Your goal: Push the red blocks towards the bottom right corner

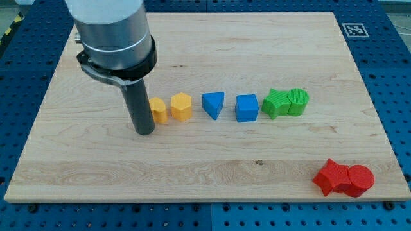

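My rod [142, 106] covers the left part of one yellow block [158, 110] — its shape cannot be made out. The arm housing [112, 32] is cut off by the view's top edge. A printed marker [354, 29] at the bench [192, 167] corner is too small to read.

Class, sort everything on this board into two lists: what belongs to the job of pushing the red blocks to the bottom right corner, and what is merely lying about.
Belongs to the job:
red star block
red cylinder
my tip

Lying about:
two yellow blocks
blue triangle
blue cube
green star block
green cylinder
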Controlling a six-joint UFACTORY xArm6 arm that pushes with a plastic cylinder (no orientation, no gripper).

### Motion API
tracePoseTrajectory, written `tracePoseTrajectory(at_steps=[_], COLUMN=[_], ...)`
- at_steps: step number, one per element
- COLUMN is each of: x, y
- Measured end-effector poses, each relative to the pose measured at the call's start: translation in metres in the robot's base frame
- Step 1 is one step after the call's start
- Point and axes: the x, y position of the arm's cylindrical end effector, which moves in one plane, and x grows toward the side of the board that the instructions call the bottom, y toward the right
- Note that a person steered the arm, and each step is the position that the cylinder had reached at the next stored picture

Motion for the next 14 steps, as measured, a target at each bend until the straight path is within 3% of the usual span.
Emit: tracePoseTrajectory(at_steps=[2, 3, 5, 6, 12, 14], x=[0.088, 0.102, 0.102, 0.102, 0.101, 0.102], y=[0.093, 0.144, 0.179, 0.245, 0.301, 0.292])
